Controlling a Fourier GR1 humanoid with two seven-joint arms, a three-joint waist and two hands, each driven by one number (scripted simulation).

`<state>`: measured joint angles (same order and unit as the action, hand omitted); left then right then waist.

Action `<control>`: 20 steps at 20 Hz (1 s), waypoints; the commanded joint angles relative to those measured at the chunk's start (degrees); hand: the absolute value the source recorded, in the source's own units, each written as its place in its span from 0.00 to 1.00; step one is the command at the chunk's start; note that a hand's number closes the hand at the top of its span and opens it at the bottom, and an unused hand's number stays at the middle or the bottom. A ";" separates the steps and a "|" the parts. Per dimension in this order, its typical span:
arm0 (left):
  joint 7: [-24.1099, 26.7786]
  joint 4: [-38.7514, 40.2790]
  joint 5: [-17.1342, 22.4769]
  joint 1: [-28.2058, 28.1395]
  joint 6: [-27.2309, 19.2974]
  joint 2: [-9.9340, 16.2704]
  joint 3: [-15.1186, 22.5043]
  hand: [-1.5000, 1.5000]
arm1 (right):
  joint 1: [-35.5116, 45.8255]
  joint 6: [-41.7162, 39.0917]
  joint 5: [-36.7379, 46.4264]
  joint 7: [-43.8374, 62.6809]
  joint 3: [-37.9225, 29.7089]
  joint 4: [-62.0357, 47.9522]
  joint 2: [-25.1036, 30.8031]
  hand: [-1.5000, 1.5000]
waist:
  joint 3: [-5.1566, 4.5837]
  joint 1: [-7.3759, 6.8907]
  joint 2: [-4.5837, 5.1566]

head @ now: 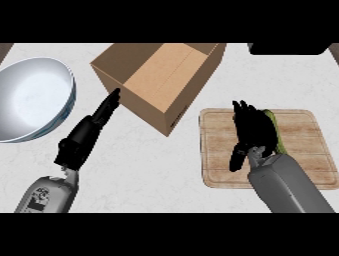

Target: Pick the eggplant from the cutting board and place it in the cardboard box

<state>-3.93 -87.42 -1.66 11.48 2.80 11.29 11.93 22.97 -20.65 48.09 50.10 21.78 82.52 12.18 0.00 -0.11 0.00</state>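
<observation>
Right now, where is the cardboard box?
In the head view the cardboard box sits at upper centre, between the bowl on the left and the cutting board on the lower right.

Your left hand sits left of centre in the frame, its fingers straight and pressed together, pointing up and to the right. Its grey forearm enters from the lower left corner. Your right hand lies in the right half of the frame, fingers stretched toward the top edge, thumb hanging down on the left side. Its grey forearm rises from the lower right.
</observation>
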 commanded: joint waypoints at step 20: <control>-6.35 -3.95 -1.25 2.03 6.94 -2.21 -6.90 0.50 | -1.99 0.38 11.06 -8.59 -5.79 -11.57 -2.59 0.00 | 0.01 -0.05 -0.01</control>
<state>-6.01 -88.96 -5.05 11.76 7.24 7.53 7.59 21.63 -20.97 57.41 43.82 16.12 73.53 8.60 -0.24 -0.18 -0.32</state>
